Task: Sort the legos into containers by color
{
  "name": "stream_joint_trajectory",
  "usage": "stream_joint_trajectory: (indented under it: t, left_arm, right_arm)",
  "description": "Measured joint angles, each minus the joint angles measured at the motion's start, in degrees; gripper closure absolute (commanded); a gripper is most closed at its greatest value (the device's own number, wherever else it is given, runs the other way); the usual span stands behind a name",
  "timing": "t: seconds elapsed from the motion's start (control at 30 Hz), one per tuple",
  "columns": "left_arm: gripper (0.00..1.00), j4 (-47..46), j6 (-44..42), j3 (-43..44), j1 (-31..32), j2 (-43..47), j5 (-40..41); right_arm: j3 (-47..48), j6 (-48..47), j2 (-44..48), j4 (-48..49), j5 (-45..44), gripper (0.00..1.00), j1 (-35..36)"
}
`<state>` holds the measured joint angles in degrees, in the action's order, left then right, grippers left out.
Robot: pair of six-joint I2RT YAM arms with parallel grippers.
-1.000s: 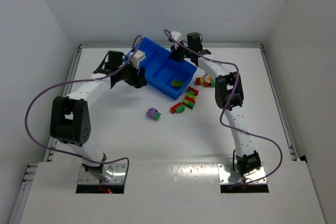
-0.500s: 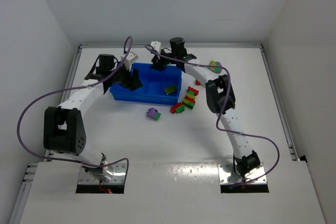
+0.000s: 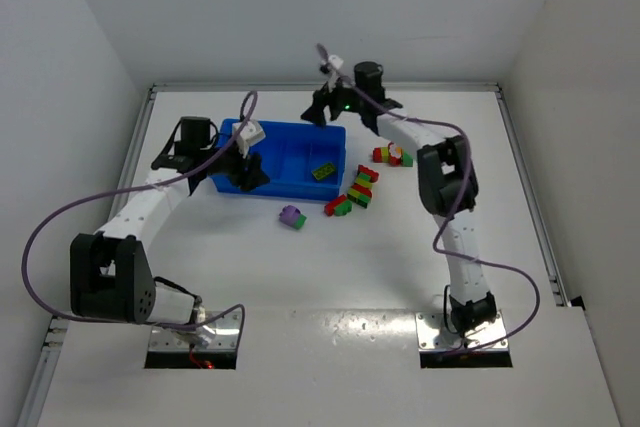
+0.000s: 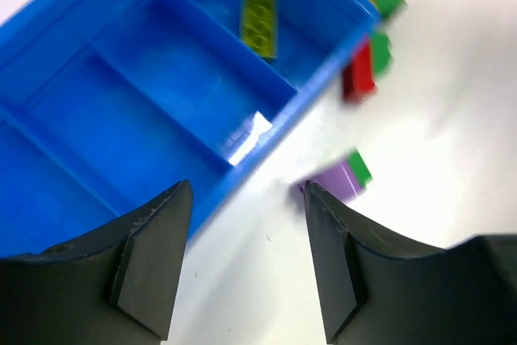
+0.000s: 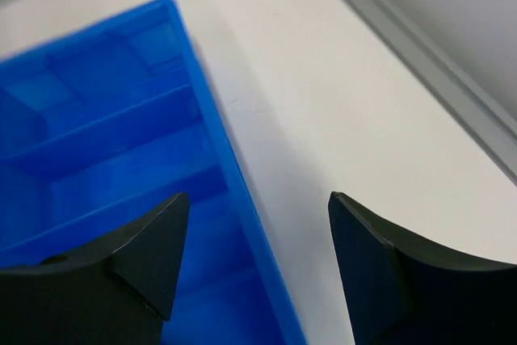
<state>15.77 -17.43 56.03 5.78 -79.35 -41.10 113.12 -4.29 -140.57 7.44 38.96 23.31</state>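
1. One second ago the blue tray (image 3: 290, 131) lay askew, with the right gripper (image 3: 322, 109) closed on its far side. Now the tray lies straight and further left on the table (image 3: 300, 277). That gripper is off it, just beyond the far right corner, with jaws spread and empty.
2. Left gripper (image 3: 243, 169) stays at the tray's left end, jaws apart, nothing visibly pinched.
3. One yellow-green brick (image 3: 322, 171) lies in the rightmost compartment. The purple brick (image 3: 292, 216) and the red-and-green clumps (image 3: 352, 197) lie on the table where they were.
4. Left wrist view is blurred and cuts the clumps. From above, the left gripper covers part of the leftmost compartment. The right wrist view shows only part of the tray.
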Motion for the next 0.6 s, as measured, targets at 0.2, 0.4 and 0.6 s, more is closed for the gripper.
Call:
stream_joint_trajectory:
  t: [0.2,0.4,0.6]
  left_arm:
    - [0.41,17.79,-25.46,0.0,2.4,2.08,-3.58]
    - [0.41,27.67,-40.54,-0.13,8.02,0.02,-2.12]
    - [0.41,21.75,-43.17,-4.44,14.29,-2.84,2.47]
  right_arm:
    - [-13.73,15.17,19.78,1.51,0.72,0.3,-10.27]
    - [-21.9,22.84,33.53,0.68,6.64,0.34,-21.0]
    - [-30.32,25.31,35.39,-3.98,11.93,0.34,-25.31]
